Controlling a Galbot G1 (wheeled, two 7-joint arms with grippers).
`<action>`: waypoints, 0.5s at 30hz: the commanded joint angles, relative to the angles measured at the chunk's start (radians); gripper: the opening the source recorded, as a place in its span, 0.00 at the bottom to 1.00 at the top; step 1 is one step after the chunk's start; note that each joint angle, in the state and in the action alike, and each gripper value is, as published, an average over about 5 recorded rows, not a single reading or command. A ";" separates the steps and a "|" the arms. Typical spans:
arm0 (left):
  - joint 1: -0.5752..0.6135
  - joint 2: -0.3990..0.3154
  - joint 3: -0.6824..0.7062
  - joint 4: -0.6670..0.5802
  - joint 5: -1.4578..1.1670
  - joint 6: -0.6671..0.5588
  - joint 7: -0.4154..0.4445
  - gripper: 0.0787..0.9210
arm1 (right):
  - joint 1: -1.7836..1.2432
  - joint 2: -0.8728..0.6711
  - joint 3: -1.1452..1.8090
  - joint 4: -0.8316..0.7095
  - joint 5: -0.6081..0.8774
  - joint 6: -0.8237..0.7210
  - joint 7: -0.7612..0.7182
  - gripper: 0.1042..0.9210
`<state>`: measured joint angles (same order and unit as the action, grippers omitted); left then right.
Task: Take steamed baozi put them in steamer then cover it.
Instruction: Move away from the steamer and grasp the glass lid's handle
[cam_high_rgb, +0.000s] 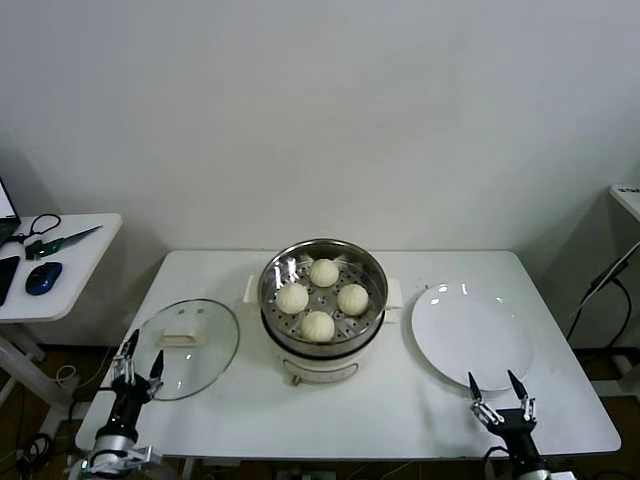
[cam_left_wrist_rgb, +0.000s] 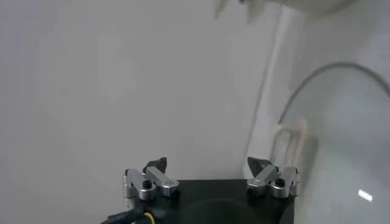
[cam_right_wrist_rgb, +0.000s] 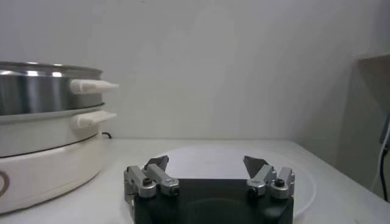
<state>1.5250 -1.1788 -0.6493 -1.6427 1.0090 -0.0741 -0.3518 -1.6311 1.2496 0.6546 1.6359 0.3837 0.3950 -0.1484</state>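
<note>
The steel steamer (cam_high_rgb: 322, 337) stands mid-table and holds several cream-white baozi (cam_high_rgb: 324, 272) on its perforated tray. Its side also shows in the right wrist view (cam_right_wrist_rgb: 42, 122). The glass cover (cam_high_rgb: 205, 350) with a cream handle (cam_high_rgb: 180, 339) lies flat on the table left of the steamer; its rim shows in the left wrist view (cam_left_wrist_rgb: 329, 115). My left gripper (cam_high_rgb: 140, 362) is open and empty at the table's front left corner, just left of the cover. My right gripper (cam_high_rgb: 500, 392) is open and empty at the front right, near the plate's front edge.
A flat white plate (cam_high_rgb: 472, 333) lies right of the steamer and shows in the right wrist view (cam_right_wrist_rgb: 213, 161). A side table (cam_high_rgb: 60, 270) at far left carries scissors and a mouse. A wall stands behind the table.
</note>
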 joint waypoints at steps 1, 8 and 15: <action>-0.069 0.024 0.000 0.144 0.216 0.008 -0.051 0.88 | -0.036 0.049 0.002 -0.002 -0.033 0.036 0.010 0.88; -0.130 0.007 0.022 0.212 0.257 0.009 -0.058 0.88 | -0.047 0.050 0.007 0.002 -0.028 0.048 0.015 0.88; -0.197 -0.020 0.040 0.271 0.287 0.009 -0.066 0.88 | -0.054 0.055 0.006 -0.002 -0.026 0.057 0.019 0.88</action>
<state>1.3658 -1.1992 -0.6044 -1.4306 1.2327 -0.0667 -0.4042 -1.6756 1.2906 0.6617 1.6339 0.3652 0.4401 -0.1331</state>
